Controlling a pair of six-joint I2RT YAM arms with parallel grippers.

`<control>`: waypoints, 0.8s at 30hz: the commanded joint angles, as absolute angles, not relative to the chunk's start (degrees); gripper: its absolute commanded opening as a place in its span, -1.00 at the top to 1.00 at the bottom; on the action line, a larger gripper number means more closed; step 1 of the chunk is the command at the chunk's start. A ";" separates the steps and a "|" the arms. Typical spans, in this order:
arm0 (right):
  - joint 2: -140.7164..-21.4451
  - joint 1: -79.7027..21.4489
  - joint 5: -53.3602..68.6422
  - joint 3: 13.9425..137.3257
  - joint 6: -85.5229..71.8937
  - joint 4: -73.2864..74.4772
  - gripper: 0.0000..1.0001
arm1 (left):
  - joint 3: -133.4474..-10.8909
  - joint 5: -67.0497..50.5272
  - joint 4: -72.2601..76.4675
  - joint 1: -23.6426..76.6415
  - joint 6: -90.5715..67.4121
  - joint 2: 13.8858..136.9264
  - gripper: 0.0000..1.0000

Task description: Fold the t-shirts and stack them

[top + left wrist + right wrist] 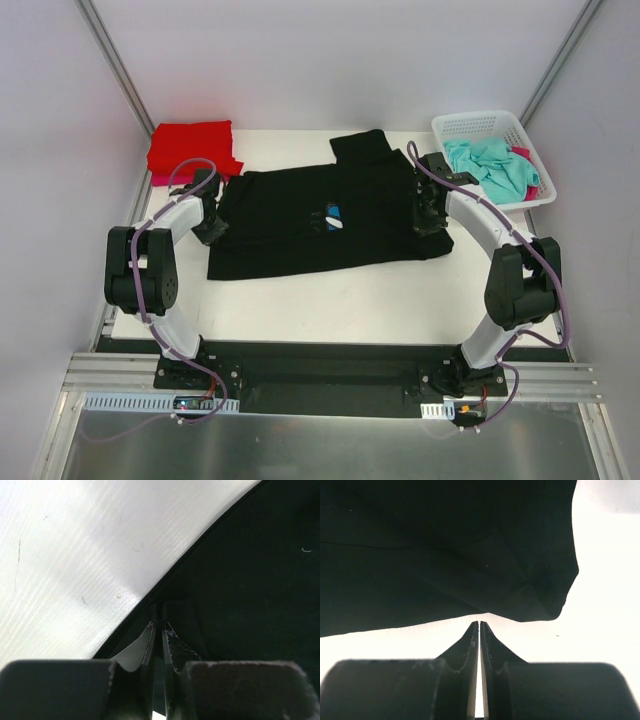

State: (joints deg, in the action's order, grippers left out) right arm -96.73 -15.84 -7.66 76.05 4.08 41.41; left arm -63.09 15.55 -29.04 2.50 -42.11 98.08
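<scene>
The black t-shirt point(300, 225) lies spread out in the middle of the white table point(350, 300), and I describe everything else from it. One part of it reaches out at its far edge. Near its centre a small blue patch with a white mark point(333, 217) is visible.

The left gripper point(210, 228) is down at the left edge of the black t-shirt. In the left wrist view its fingers point(172, 640) are pressed nearly together, with only a thin slit between them. The left gripper point(161, 617) has its tips over the black t-shirt point(250, 580), just inside its straight edge. I cannot tell if any cloth is caught between them.

The right gripper point(430, 215) is at the right edge of the black t-shirt. In the right wrist view its fingers point(465, 645) are also drawn together to a narrow slit. The right gripper point(479, 624) has its tips just beside the edge of the black t-shirt point(420, 555). A thin line of bright table shows there, so it seems to hold nothing.

Beyond the far left corner of the black t-shirt, close to it, lies a folded red t-shirt point(190, 145), with a pink edge point(160, 179) showing under it.

Beyond the far right corner of the black t-shirt stands a white mesh basket point(480, 122). Inside it is a crumpled teal t-shirt point(490, 165), with some pink cloth point(524, 155) next to it.
</scene>
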 commanded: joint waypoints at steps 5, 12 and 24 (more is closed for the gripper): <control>-94.13 -16.43 -6.33 75.94 5.19 40.69 0.86 | -66.36 17.84 -30.67 1.76 -39.90 95.82 -0.46; -94.13 -17.23 -5.89 75.94 5.54 40.87 0.84 | -67.50 20.21 -33.66 3.95 -39.46 89.22 -0.98; -93.52 -17.49 -5.89 74.88 5.36 40.87 0.83 | -56.96 17.93 -34.89 13.89 -48.16 76.38 -0.89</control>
